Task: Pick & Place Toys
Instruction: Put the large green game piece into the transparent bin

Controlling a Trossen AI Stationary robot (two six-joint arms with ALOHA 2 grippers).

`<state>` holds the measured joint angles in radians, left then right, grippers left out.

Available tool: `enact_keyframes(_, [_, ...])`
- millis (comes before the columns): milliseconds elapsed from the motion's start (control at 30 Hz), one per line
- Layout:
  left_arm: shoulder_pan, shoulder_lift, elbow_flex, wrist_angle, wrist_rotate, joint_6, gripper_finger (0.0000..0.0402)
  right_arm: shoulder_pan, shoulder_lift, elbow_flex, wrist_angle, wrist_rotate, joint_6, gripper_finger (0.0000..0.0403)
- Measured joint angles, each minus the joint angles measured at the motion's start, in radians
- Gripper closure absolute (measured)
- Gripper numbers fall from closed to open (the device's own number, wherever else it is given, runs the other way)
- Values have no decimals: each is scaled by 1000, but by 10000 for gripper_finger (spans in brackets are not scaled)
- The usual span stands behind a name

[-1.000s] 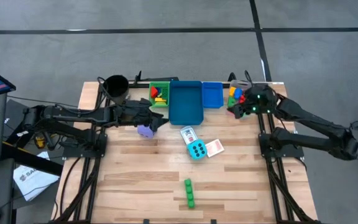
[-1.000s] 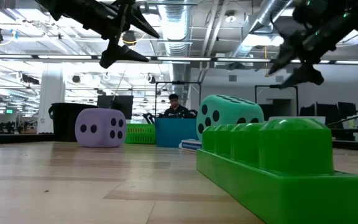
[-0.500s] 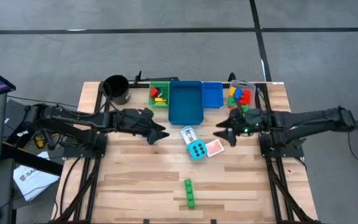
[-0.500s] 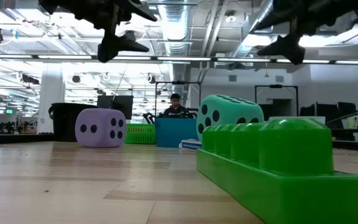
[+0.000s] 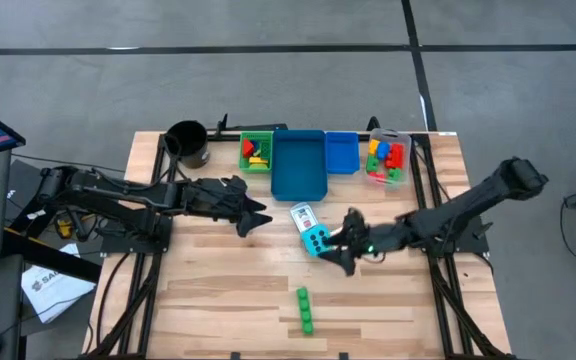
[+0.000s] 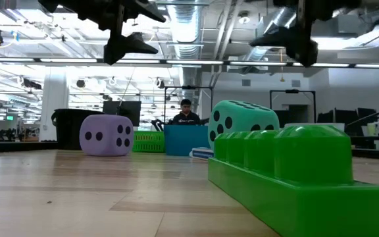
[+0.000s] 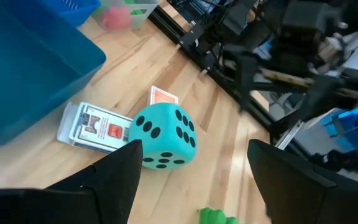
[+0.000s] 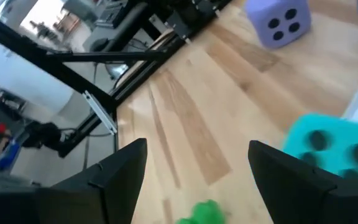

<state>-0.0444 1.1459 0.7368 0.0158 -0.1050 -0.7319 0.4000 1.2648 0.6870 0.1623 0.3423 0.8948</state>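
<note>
Cyan die [image 5: 315,240] sits mid-table on the card deck's [image 5: 302,216] edge, loose card [image 7: 163,96] beside it. Right gripper [image 5: 342,250] hovers right next to it, fingers spread, empty. A sloppy descent could roll it. Left gripper [image 5: 252,214] waits nearby, open too.

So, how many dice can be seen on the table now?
2. The cyan dotted die lies mid-table beside the playing cards, close to the right gripper. The purple die shows only in the low and right wrist views; from above, the left arm hides it.
</note>
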Motion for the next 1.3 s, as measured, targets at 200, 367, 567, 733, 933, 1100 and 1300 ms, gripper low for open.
enact_keyframes(200, [0,0,0,0,0,165,117,127,206,201,-57,225,132,127])
enact_keyframes(367, [0,0,0,0,1,243,117,167,377,435,-308,268,313,127])
enact_keyframes(567, [0,0,0,0,1,327,117,205,593,731,-626,217,533,127])
enact_keyframes(733, [0,0,0,0,1,336,117,223,741,949,-816,102,654,127])
enact_keyframes(933, [1,0,0,0,1,353,117,221,862,1156,-1066,-11,773,127])
enact_keyframes(1100, [0,0,0,2,1,359,117,202,901,1224,-1152,-136,808,127])
enact_keyframes(1300, [0,0,0,3,1,361,117,168,901,1221,-1184,-204,841,127])
